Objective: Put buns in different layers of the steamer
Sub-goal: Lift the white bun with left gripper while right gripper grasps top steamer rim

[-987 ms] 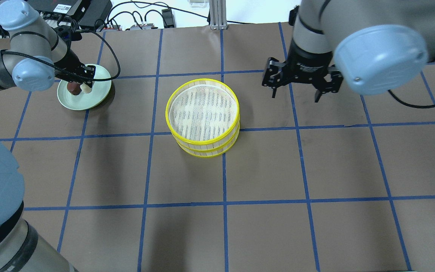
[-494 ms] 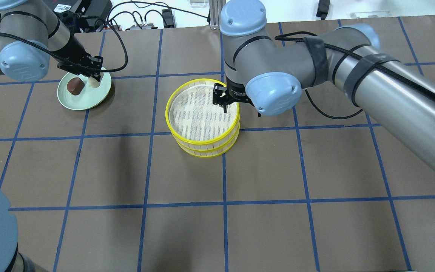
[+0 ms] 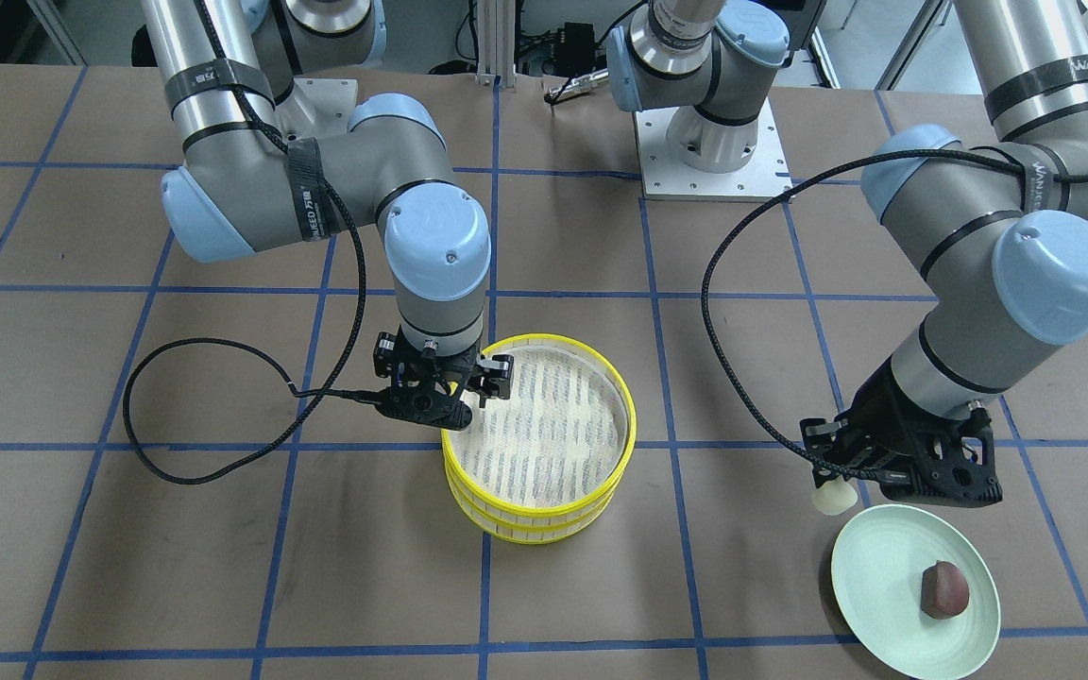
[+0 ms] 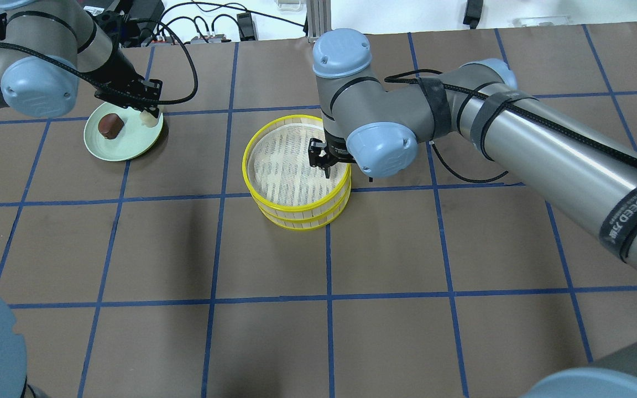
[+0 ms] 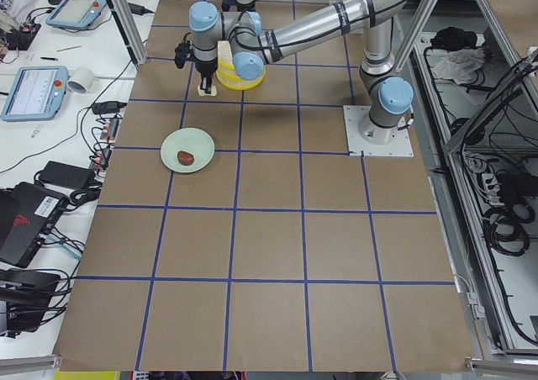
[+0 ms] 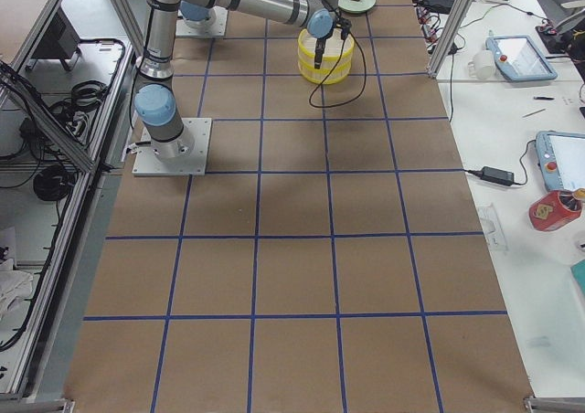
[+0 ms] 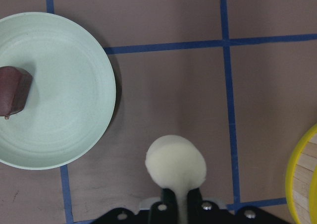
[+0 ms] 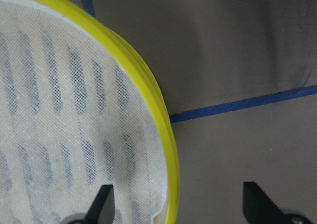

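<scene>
Currently clamped between the fingers of the left gripper (image 3: 829, 482): the cream-white bun (image 3: 825, 498), held clear of the pale green plate (image 3: 884, 534). Hangs over bare table (image 4: 407, 249) just beside the plate's rim, on the side toward the steamer (image 3: 544, 529). From the left wrist camera, a pale round lump at the fingertips, with the plate to its left and a sliver of yellow steamer rim at the right edge.

Lying on the plate, apart from that gripper: the dark reddish-brown bun (image 3: 943, 589).

At the far left of the table in the overhead view: plate and both buns. In the middle: the steamer, two yellow-rimmed tiers stacked, with the white slotted liner (image 4: 291, 166) of the top tier (image 8: 163, 115) in plain sight.

Low at the steamer's right edge: the right gripper (image 3: 445, 401), jaws apart and straddling the top tier's yellow rim. One fingertip over the liner, the other outside over the table. Touching the rim or not, cannot tell.

Printed on a black strap (image 4: 636, 207) round the right arm: "WANNEED", followed by small characters too fine to read.
</scene>
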`<state>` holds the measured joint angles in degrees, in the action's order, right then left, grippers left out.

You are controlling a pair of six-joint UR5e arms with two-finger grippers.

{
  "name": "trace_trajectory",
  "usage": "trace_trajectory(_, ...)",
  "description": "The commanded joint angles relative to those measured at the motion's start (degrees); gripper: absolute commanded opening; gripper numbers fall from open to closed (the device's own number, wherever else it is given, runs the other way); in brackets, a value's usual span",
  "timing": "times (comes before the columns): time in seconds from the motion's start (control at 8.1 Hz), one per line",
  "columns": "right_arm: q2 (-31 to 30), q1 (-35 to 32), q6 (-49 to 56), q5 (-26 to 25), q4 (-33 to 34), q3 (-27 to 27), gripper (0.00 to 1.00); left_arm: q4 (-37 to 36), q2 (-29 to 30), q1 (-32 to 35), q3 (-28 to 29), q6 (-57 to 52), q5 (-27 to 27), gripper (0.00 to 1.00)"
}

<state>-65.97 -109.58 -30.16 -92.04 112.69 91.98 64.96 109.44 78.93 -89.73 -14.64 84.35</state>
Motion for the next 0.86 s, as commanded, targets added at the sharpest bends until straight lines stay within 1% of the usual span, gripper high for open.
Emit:
trace_trajectory(0.0, 0.76, -0.02, -0.08, 0.54, 0.51, 0.04, 0.52, 0.07, -0.02, 0.26, -0.62, 0.14, -0.5, 0.0)
trace_trajectory(0.12, 0.41, 0.06, 0.01, 0.72, 0.42, 0.04, 0.31, 0.07, -0.19, 0.87, -0.71, 0.32, -0.41, 0.0)
trace_trajectory(0.25, 0.4, 0.15, 0.01, 0.81, 0.33, -0.05, 0.14, -0.01, -0.63, 2.18, -0.71, 0.32, -0.24, 0.0)
trace_trajectory(0.37, 0.23, 0.24, 0.1, 0.72, 0.16, -0.05, 0.04, -0.01, -1.16, 3.85, -0.63, 2.75, -0.15, 0.0)
trace_trajectory(0.49, -0.12, 0.24, 0.19, 0.72, 0.16, -0.05, 0.0, 0.07, -1.68, 5.34, -0.63, 6.52, -0.15, 0.0)
trace_trajectory(0.74, -1.43, 0.59, 0.1, 0.63, -0.28, -0.22, 0.0, 0.07, -2.39, 7.64, -0.63, 8.57, 0.03, 0.0)
